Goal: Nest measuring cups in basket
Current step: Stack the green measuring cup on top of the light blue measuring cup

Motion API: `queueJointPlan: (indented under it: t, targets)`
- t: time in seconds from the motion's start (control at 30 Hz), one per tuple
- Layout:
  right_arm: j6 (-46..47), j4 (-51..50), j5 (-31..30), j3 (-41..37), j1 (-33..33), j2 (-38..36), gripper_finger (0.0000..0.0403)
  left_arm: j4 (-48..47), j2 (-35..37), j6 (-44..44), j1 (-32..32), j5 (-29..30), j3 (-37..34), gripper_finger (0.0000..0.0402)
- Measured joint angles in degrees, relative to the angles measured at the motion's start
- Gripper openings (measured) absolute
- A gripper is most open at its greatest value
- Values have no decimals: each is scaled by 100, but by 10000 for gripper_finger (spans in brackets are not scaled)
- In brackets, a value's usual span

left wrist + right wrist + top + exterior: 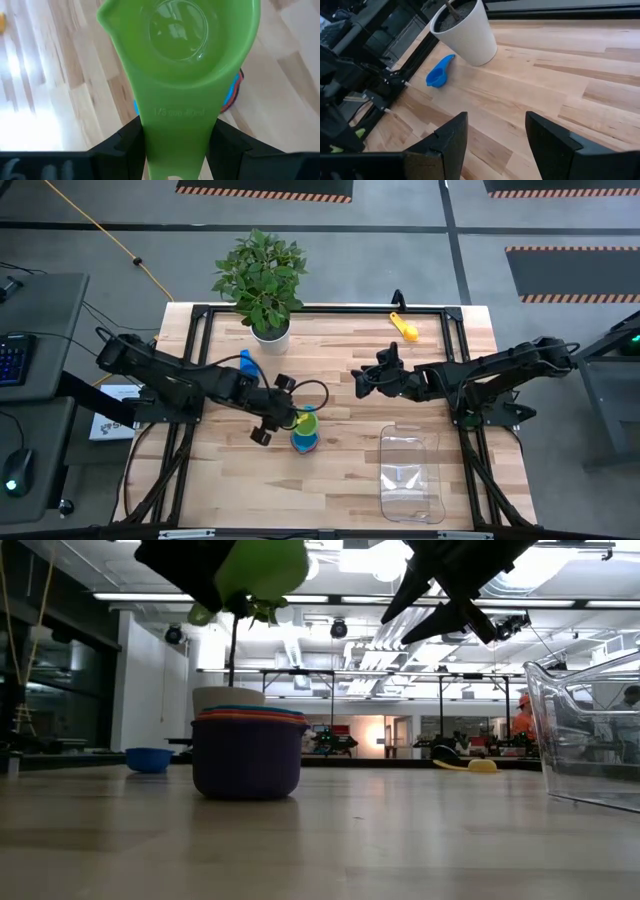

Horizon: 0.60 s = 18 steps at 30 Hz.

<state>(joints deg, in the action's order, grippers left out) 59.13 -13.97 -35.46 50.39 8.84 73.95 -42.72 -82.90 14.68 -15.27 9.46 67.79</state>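
- Green measuring cup [180,55] clamped by its flat handle between the left gripper's [290,418] fingers [122,142], held in the air right above the stack of nested cups [247,752].
- Stack sits on the wooden bench [340,470] near the middle; dark blue cup at the bottom, red, orange and light blue rims showing above it in the low view.
- Small blue cup [439,75] lies alone on the bench beside the white plant pot [465,30], apart from the stack.
- Yellow cup [404,328] lies near the far edge of the bench, well apart from everything else.
- Clear basket [411,475] stands on the bench's right near side, nothing visible inside; stack is not in it.
- Right gripper [362,378] hangs above the bench between plant pot and basket, fingers [450,137] spread apart, holding nothing.
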Motion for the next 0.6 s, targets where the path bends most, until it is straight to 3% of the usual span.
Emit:
queueJointPlan:
  t: [0.2,0.4,0.6]
  targets:
    - [62,-25,-53,0,-2,0,190,-305,-260,-42,0,19,615,156]
    - [55,-36,-46,0,-2,0,190,-713,-983,113,33,70,1474,156]
    - [85,-59,-39,0,-2,0,190,-992,-1398,239,39,54,1670,156]
